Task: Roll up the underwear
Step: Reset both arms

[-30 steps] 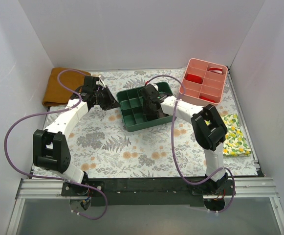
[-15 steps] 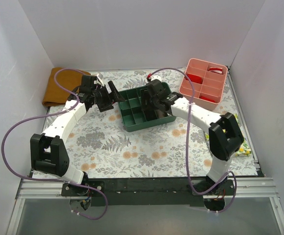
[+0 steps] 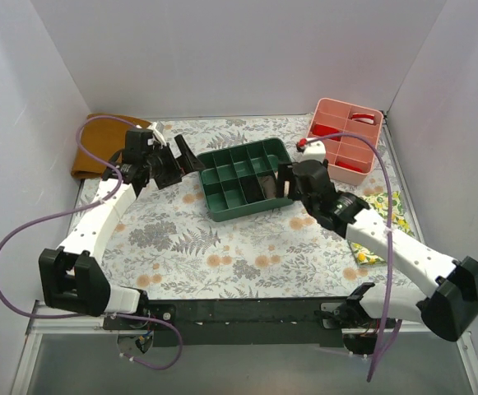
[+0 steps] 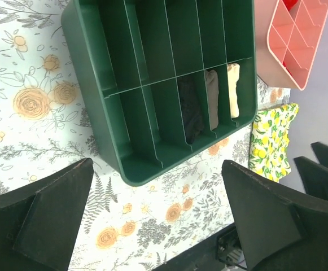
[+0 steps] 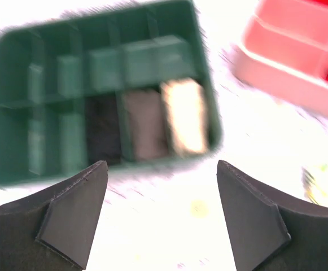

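The underwear (image 4: 191,110) is seen as a dark roll in one slot of the green tray (image 4: 87,68), in the row nearer the arms, with a grey-brown roll (image 4: 211,99) just beside it and a cream roll (image 4: 233,90) beyond that. Its long axis is aligned with the slot, running from the middle divider to the tray's near wall. Both end effectors are held apart and empty: the left end effector (image 4: 157,169) off the tray's left end, the right end effector (image 5: 161,166) above the floral desk (image 4: 28,124) at its right end. The right arm is judged nearer. Rolling appears done; any regrasp would be made from above, across the roll's width.
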